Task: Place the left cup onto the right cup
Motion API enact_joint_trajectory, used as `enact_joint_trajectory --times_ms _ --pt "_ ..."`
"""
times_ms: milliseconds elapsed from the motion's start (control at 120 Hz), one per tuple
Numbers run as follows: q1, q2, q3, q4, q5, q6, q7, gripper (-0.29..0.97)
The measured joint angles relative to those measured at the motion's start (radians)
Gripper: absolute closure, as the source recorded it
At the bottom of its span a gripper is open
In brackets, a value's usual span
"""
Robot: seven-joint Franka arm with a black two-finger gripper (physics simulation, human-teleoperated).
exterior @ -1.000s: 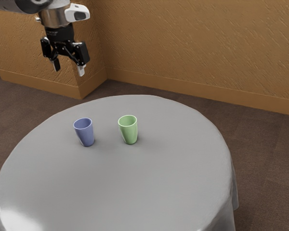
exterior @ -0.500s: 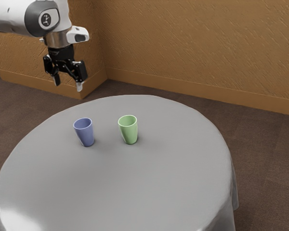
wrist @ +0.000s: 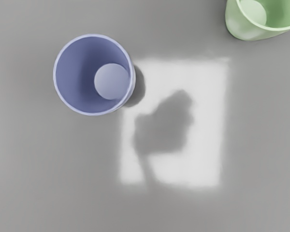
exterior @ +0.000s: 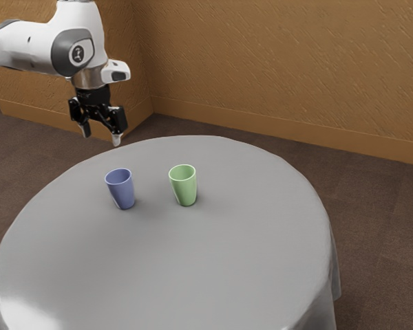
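Hovering well above the table [exterior: 227, 268], the gripper [exterior: 101, 133] points straight down with its two black fingers [exterior: 115, 139] spread wide and nothing between them, which suits an approach from above, not a grasp in hand. The blue cup [exterior: 120, 188], which I take to be the task's left cup since it stands toward the exterior view's left, sits upright on the grey cloth, well below the fingers and a little aside from the line straight under them. In the wrist view the blue cup [wrist: 94, 74] shows its open mouth and round floor from above, and the hand's shadow [wrist: 162, 128] falls on bare cloth just beside it, so the fingers are probably not yet centred over the rim. The green cup [exterior: 183, 183] stands upright near the blue one, apart from it and farther from the fingers; in the wrist view the green cup [wrist: 261, 17] lies beyond the blue cup. Both cups stand mouth up, which would let one nest into the other. The wide spread makes sense because one finger must pass inside the blue wall and the other outside it, or both around it. By my reading the task is at its start: align, descend, then close.
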Motion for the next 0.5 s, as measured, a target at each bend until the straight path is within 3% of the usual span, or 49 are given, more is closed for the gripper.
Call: enact_joint_trajectory --times_ms 500 --pt "0.027 0.089 0.003 0.004 -0.042 0.063 -0.024 0.00"
